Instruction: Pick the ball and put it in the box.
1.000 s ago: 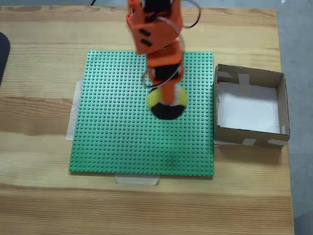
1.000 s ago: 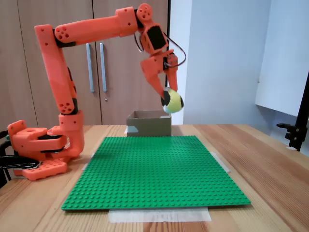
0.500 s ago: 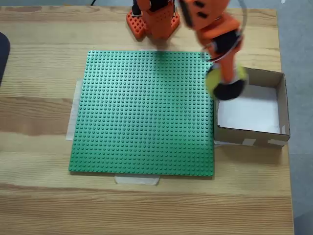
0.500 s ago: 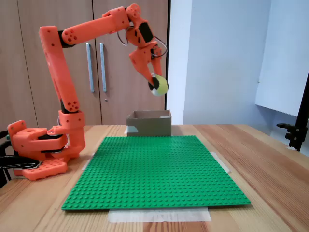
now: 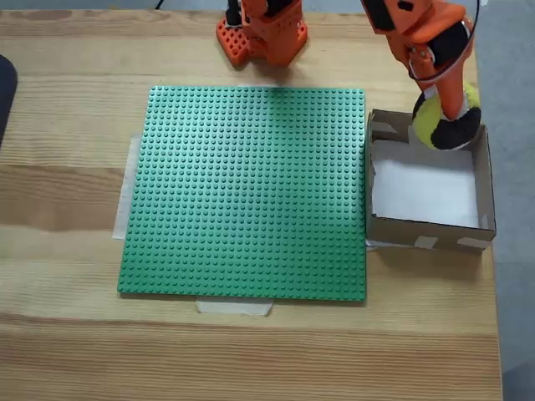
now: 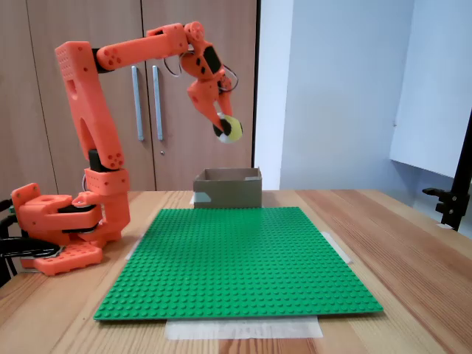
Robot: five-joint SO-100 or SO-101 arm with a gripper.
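The small soft ball with yellow and black patches (image 5: 445,124) is clamped between the fingers of the orange two-finger gripper (image 5: 452,117), so the jaws are closed down around it and nothing else is held. In a fixed view from above, the ball sits at the upper right of the frame, overlapping the far upper-right corner of the shallow square brown cardboard box with the white bottom (image 5: 426,236). In a fixed view from the side, the ball (image 6: 231,130) is seen hanging well above the box (image 6: 228,189), at the tip of the gripper (image 6: 226,127), about in line with the box's middle in the frame.

Probably the ball is kept this high so the low cardboard walls get cleared on the way in. The box is parked right beside the right edge of the green studded baseplate (image 5: 251,188), which looks taped to the wooden table (image 5: 67,209), likely so nothing slides around.

Ball is tucked right under the fingertips, hanging off the lower end, so a drop looks close but isn't done yet
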